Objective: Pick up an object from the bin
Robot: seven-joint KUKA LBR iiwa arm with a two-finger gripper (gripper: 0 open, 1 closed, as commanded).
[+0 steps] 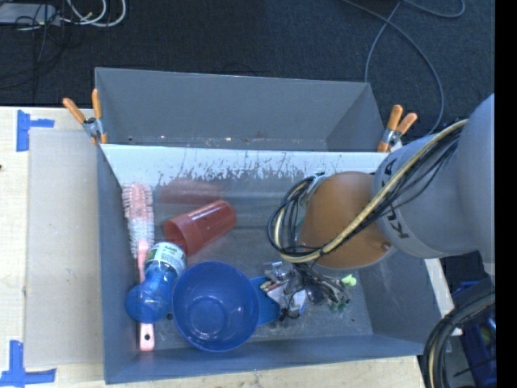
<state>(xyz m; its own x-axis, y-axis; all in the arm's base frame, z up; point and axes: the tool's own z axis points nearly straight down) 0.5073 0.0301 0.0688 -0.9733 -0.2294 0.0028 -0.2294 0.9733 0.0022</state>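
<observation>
Blue bowl (212, 307) sits upright at the near side of the bin (234, 120), a blue bottle (153, 285) touching its left. The end effector (300, 293) is low, just right of the bowl's rim; whether it is clenched or released I cannot tell. Nothing looks lifted yet, so grasping and raising probably remain.

Arm (420, 208) low — beside blue bowl (212, 307)
</observation>
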